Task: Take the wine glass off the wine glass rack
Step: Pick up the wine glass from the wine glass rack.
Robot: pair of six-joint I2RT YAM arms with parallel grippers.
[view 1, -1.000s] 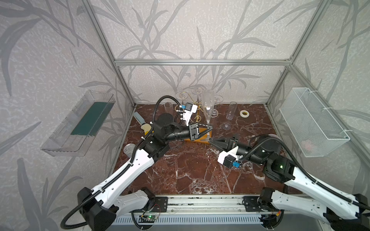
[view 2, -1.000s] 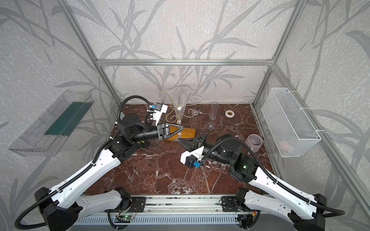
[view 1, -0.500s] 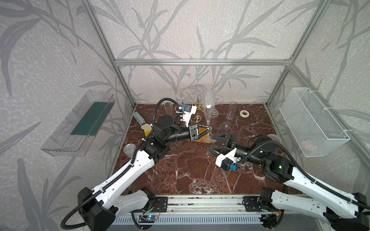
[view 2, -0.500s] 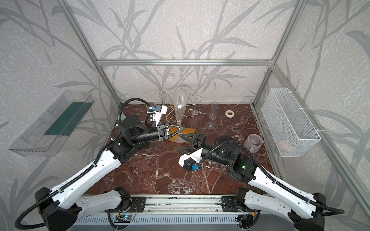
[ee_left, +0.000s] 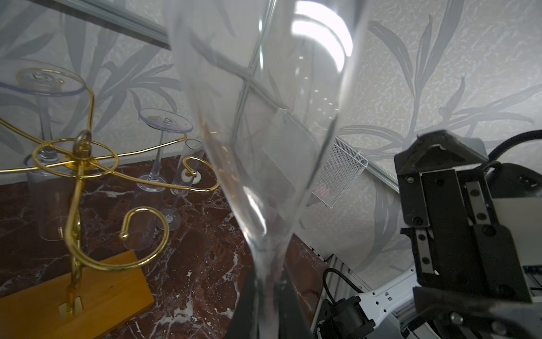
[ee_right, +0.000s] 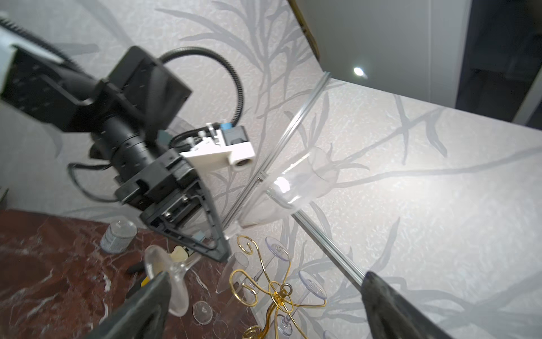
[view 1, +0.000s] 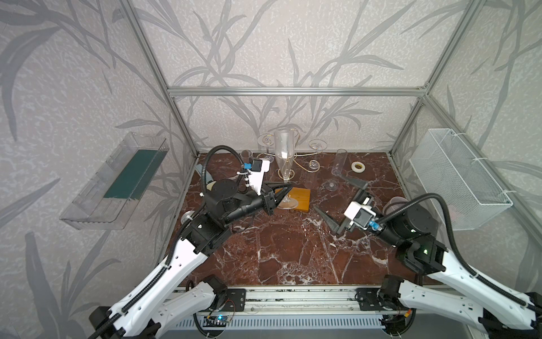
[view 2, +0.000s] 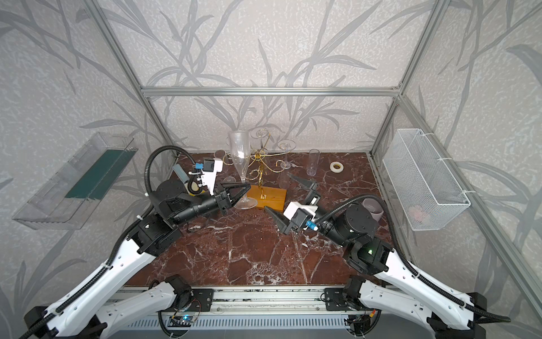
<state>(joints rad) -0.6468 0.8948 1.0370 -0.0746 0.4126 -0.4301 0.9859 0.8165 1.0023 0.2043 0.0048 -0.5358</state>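
Laid out on a red-brown marble table (view 1: 293,258) inside a leaf-papered enclosure, with a white wire mesh basket (view 1: 457,179) hung on one side wall and a clear plastic tray (view 1: 117,182) on the opposite wall, both well apart from the work and probably there only for storage. At the far middle of the table, the wine glass rack (view 2: 259,165): gold wire arms curling off a thin stem, fixed in an orange-yellow wooden base (view 2: 269,195), presumably for weight against tipping during a pull. Hung on its scrolls, three inverted glasses (ee_left: 164,123), feet caught on the wire for hanging bowl-down. Just beside the rack, on the left arm's side, the wine glass (view 1: 283,152): a tall clear flute, upright, bowl up, clear of every scroll, so judged already off the rack; foot high in the air, well above the base and not touching it. Pinched at the thin stem just below the bowl by the left gripper (view 1: 286,187), reaching in sideways, likely to keep the bowl vertical and spare the fragile wall any squeeze. Opposite, the right gripper (view 1: 327,191), spread wide and empty, near the base yet apart from the glass, seemingly free for steadying or for backing away. Remaining, by judgement: setting the narrow foot down on bare table, slowly, given such a top-heavy shape. Smallest, toward the back: a spare flute (view 1: 338,163) standing alone, a lilac cup (view 2: 371,205), a roll of tape (view 2: 336,166).
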